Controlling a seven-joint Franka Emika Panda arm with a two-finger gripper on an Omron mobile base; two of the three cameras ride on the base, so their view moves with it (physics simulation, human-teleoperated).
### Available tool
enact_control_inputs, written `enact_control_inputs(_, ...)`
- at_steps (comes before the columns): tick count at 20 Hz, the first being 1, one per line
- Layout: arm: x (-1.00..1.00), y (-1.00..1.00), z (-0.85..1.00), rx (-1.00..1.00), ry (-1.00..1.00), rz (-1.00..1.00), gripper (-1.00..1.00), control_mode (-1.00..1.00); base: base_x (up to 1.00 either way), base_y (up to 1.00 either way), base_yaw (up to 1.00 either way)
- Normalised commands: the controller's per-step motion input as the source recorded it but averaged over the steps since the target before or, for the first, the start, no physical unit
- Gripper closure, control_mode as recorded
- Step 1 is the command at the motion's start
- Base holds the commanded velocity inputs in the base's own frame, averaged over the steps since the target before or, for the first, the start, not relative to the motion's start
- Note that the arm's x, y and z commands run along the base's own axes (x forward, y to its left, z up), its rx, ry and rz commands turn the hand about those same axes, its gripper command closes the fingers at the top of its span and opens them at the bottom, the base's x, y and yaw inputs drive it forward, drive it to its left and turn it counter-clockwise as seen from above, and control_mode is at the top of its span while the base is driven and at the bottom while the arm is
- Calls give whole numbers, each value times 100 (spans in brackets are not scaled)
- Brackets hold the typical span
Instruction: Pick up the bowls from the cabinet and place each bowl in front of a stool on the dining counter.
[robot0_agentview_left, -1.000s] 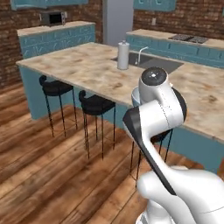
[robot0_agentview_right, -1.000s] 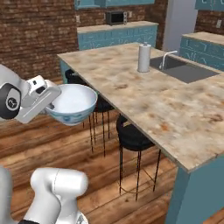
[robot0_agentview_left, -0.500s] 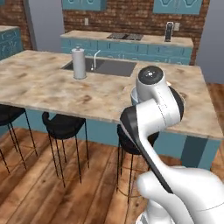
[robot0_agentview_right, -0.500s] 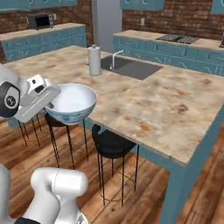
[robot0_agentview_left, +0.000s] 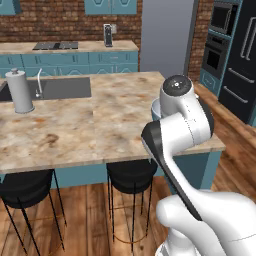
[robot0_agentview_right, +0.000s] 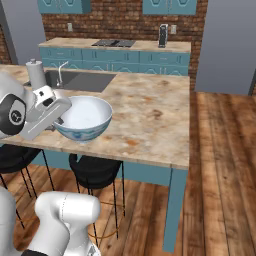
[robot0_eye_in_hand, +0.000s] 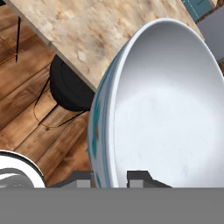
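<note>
The white bowl with blue pattern (robot0_agentview_right: 83, 120) hangs by its rim in the gripper (robot0_eye_in_hand: 109, 178), jaws clamped on the rim, held over the near edge of the dining worktop (robot0_agentview_right: 150, 112), above a black stool (robot0_agentview_right: 96, 171). By my reading this is the carry-and-place step. Next, the bowl needs lowering level onto the stone in front of that stool, then release.

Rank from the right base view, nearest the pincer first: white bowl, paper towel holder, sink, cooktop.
1. White bowl, gripped by its rim in the pincer.
2. Paper towel holder, just behind.
3. Sink, mid-counter.
4. Cooktop, back wall counter.
</note>
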Motion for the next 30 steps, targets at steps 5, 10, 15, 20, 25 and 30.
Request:
enact_control_inputs(5, 0, 0, 0, 0, 0, 0, 100, 100, 37, 69, -40)
enact_control_inputs(10, 0, 0, 0, 0, 0, 0, 100, 100, 44, 9, -5)
enact_control_inputs(15, 0, 0, 0, 0, 0, 0, 100, 100, 67, 46, -8)
enact_control_inputs(20, 0, 0, 0, 0, 0, 0, 100, -100, 42, 51, -14)
enact_control_inputs(25, 5, 6, -10, 0, 4, -1, 100, -100, 0, 0, 0)
enact_control_inputs(30, 26, 0, -83, 4, -7, -2, 100, -100, 0, 0, 0)
